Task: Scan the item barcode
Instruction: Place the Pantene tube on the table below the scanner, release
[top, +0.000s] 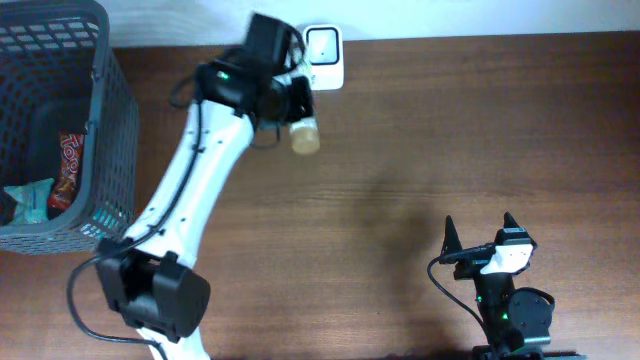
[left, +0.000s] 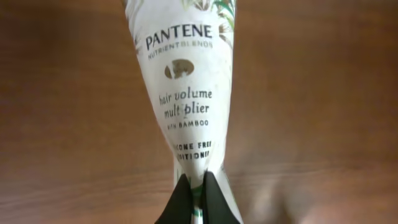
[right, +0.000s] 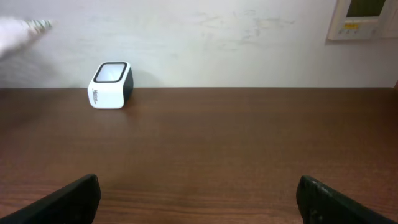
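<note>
Left gripper (left: 198, 199): my fingers are clamped tight on the Pantene tube's body, toward the cap end, printed label facing my wrist camera. The tube is held off the table (top: 450, 130), just beside the scanner (top: 325, 45), cap end pointing away from it. Right gripper (top: 482, 238): jaws spread wide, holding nothing, well apart from the scanner. Mesh basket (top: 100, 120) sits off to the scanner's left

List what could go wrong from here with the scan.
The left gripper pinches only the narrow cap end of the Pantene tube, so it may slip or swing. No barcode shows on the visible face, so the scanner may miss it. The left arm hangs close to the scanner and might nudge it.
</note>
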